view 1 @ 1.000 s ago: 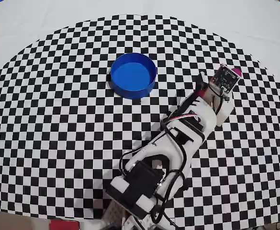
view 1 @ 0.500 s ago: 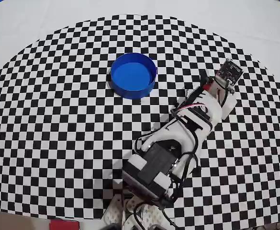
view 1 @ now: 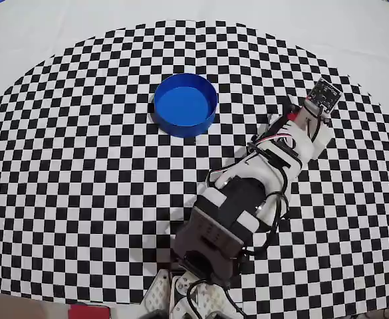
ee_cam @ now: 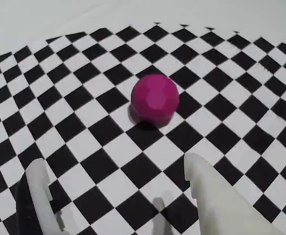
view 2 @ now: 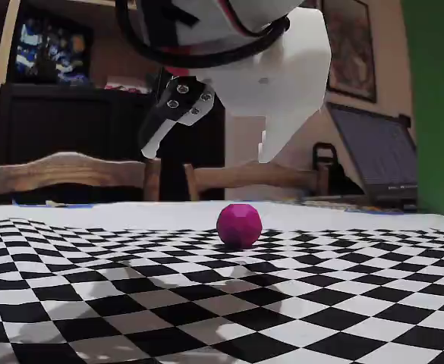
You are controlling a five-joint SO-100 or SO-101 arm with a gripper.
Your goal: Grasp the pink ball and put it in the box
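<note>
I see the checkered cloth covering most of the tabletop, with plain white cloth past its curved far edge. My arm reaches from the near edge of the cloth toward its far right part in the overhead view. The box stands on the far middle part of the cloth, well apart from the arm, and its blue bottom is bare. The gripper hangs above the cloth with its two white fingers spread wide, and nothing is between them. In the fixed view the gripper is clearly above the pink ball and does not touch it. The pink ball rests on the cloth near its far right edge, just ahead of the fingertips in the wrist view. In the overhead view the wrist hides the ball.
</note>
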